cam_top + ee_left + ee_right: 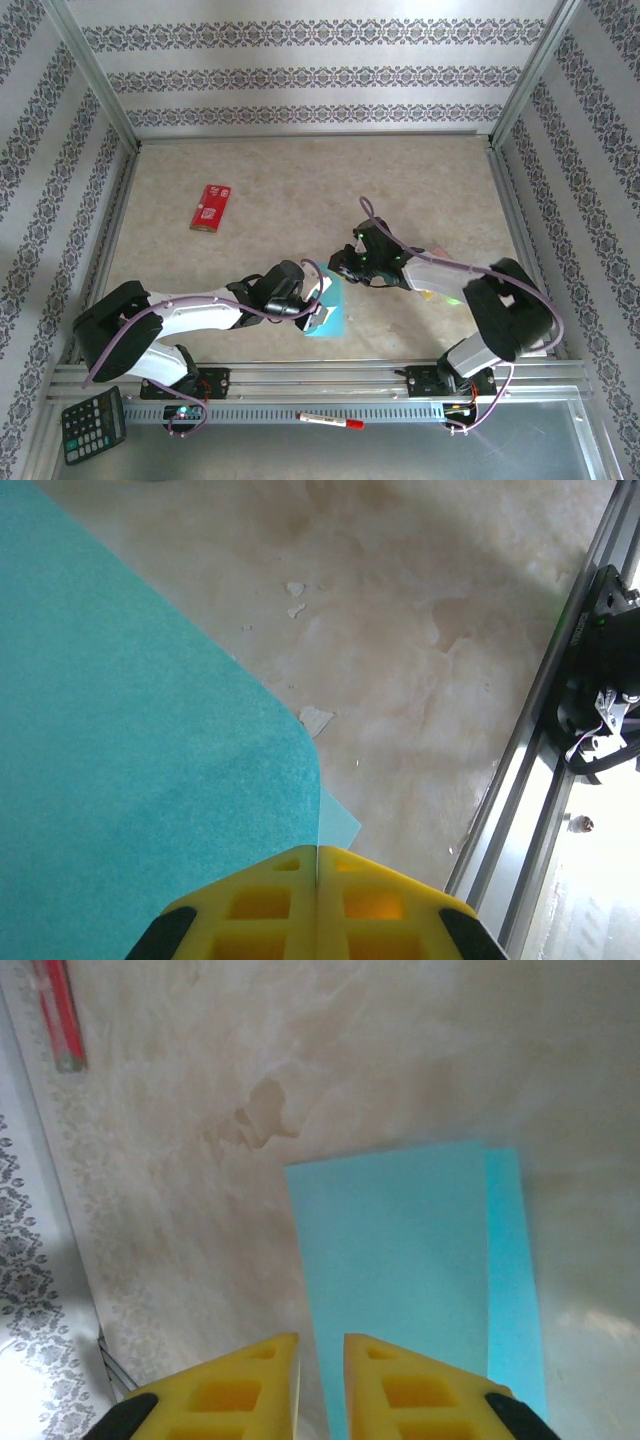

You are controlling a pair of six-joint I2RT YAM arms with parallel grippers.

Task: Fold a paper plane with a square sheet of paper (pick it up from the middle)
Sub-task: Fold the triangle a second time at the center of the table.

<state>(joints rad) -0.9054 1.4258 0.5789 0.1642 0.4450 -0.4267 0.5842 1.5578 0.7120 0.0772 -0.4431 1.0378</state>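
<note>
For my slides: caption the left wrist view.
The left hand shut on the square sheet of paper, its upper layer curling over the table.

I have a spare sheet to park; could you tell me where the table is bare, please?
Free: far half of the table, right of the red packet. Crowded: near centre, left pincer and right pincer around the paper.

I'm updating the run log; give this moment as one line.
left hand: shut on square sheet of paper | right hand: open, above it | paper: partly folded
</note>
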